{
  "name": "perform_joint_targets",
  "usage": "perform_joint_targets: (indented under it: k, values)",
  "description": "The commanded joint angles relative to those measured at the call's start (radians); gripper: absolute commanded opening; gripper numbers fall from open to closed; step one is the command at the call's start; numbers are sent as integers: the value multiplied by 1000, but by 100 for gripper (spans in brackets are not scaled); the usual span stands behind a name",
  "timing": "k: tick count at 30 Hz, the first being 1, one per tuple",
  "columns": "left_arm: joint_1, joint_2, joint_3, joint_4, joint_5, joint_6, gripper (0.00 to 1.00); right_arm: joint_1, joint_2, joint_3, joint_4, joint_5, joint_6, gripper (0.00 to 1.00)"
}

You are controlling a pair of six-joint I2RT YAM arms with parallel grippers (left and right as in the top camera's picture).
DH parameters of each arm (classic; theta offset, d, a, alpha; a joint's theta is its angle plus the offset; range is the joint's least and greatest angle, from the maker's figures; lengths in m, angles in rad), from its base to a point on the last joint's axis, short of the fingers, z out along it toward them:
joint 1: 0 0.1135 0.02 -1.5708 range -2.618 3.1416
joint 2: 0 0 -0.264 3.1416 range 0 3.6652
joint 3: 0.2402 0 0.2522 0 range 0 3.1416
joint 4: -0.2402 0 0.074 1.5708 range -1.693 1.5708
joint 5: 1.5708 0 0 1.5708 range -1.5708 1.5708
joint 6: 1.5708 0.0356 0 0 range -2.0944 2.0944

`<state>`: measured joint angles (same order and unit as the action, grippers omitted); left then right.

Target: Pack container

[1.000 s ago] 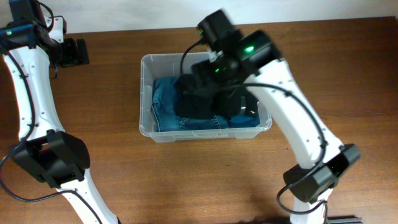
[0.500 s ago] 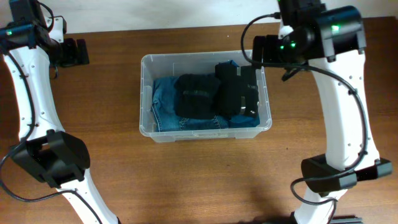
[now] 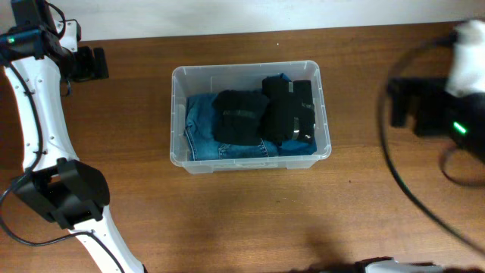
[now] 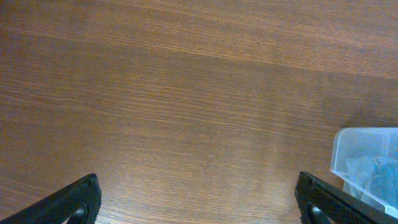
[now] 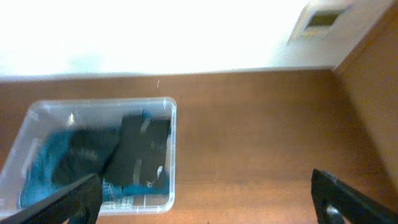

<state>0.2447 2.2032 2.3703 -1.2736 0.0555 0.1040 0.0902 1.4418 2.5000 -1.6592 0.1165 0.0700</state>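
The clear plastic container stands mid-table and holds folded blue jeans with two black garments on top. It shows blurred in the right wrist view, and a corner shows in the left wrist view. My left gripper is at the far left, apart from the container; in the left wrist view its fingers are wide open over bare wood. My right gripper is blurred at the far right, apart from the container; in the right wrist view it is open and empty.
The brown wooden table has a white wall along its far edge. A wooden panel stands at the right in the right wrist view.
My right arm has swung from over the container to the far right of the table, leaving the black garments lying in the container. The left arm has not moved.
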Motion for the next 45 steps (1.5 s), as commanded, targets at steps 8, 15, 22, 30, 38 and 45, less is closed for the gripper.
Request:
perform_joint_targets:
  k: [8,15,22,30,38,45]
  values:
    - [7,15,0,2,11,2,100,-76,-608,-1058,943,-35,-14,98]
    - [7,15,0,2,11,2,99,-139,-934,-1721,1503,-209,-14,99]
    - [7,15,0,2,11,2,99,-184,-1199,-2115,1639,-272,-10,98]
    - [7,15,0,2,11,2,99,-184,-1380,-2357,1642,-272,-10,98]
    - [7,15,0,2,11,2,99,-184,-1439,-2487,1641,-271,-11,98]
    - [7,15,0,2,11,2,99,-184,-1438,-2494,1596,-271,-11,99]
